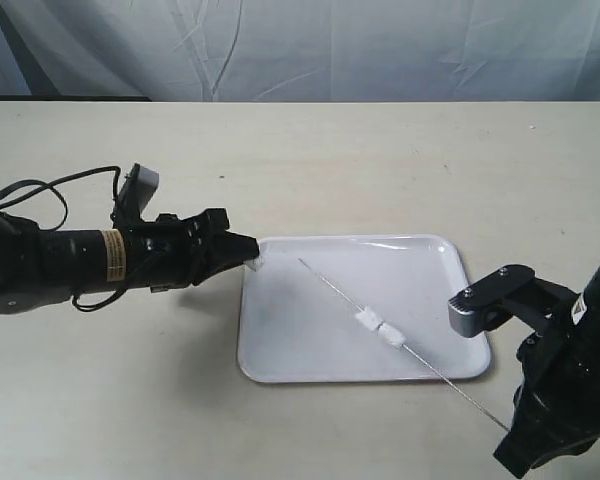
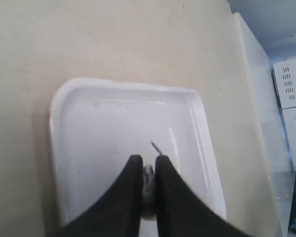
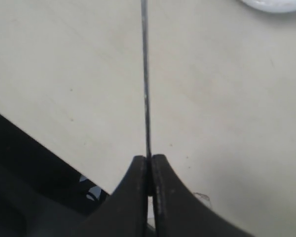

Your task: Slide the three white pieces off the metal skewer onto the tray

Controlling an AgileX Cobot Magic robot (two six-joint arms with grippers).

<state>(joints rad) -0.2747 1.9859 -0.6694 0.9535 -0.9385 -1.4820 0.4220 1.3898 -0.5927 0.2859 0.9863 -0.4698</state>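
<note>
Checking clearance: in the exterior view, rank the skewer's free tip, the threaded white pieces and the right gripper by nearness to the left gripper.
1. Skewer's free tip, just right of it.
2. Threaded white pieces, mid-skewer.
3. Right gripper, lower right corner.

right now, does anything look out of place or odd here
Nothing spilled or damaged. Only two white pieces sit on the metal skewer; a third white lump seems pinched in the left claw at the tray corner. The right claw holds the skewer's end off the tray.
</note>
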